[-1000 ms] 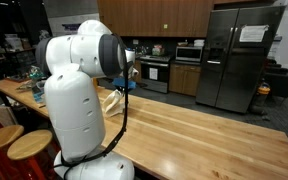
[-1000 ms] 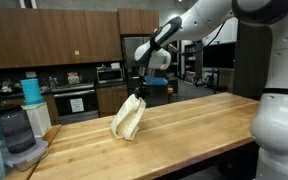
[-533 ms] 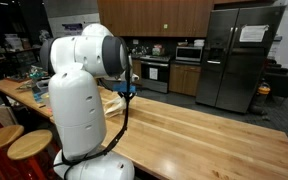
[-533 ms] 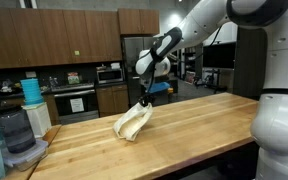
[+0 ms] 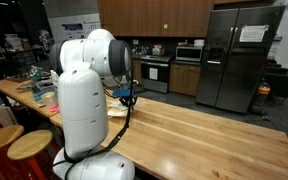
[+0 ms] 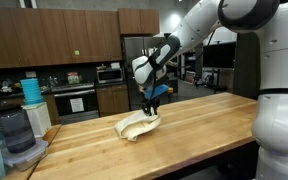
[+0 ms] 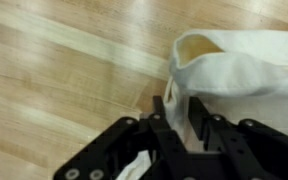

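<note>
A cream cloth bag point(image 6: 134, 125) lies slumped on the long wooden table point(image 6: 199, 125). My gripper point(image 6: 151, 108) is low over the bag's right end. In the wrist view the two black fingers point(image 7: 168, 115) are opening to let go of a fold of the cream fabric point(image 7: 239, 65), and the gripper point(image 7: 184, 110) sits just above the wood. The bag's open mouth point(image 7: 199, 45) shows beyond the fingertips. In an exterior view the robot's white body hides at most the bag's left edge, and much of the bag and the gripper show.
A blender jar point(image 6: 16, 130) and a stack of blue cups point(image 6: 30, 90) stand at the table's left end. Round wooden stools point(image 5: 29, 146) stand by the table's near side. A steel fridge point(image 5: 239, 60) and kitchen counters are behind.
The gripper has come down and moved right with the bag. The bag has gone from hanging upright to lying slumped on the table.
</note>
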Action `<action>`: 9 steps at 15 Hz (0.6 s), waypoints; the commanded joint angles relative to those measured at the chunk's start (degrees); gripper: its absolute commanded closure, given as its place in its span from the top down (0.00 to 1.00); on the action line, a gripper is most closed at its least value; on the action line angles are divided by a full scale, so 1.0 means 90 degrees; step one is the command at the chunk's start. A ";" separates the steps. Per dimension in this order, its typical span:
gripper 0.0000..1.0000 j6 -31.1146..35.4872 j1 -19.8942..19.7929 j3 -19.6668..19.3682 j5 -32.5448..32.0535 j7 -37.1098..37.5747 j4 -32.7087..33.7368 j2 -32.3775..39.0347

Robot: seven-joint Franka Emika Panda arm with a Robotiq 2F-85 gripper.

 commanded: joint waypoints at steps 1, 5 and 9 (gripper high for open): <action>0.64 -0.0500 0.0186 -0.0020 -0.0428 0.0522 0.0220 -0.0135; 0.91 -0.0636 0.0366 0.0069 -0.0860 0.1069 0.0319 -0.0440; 1.00 -0.0131 0.0424 0.0181 -0.0891 0.1397 0.0410 -0.0484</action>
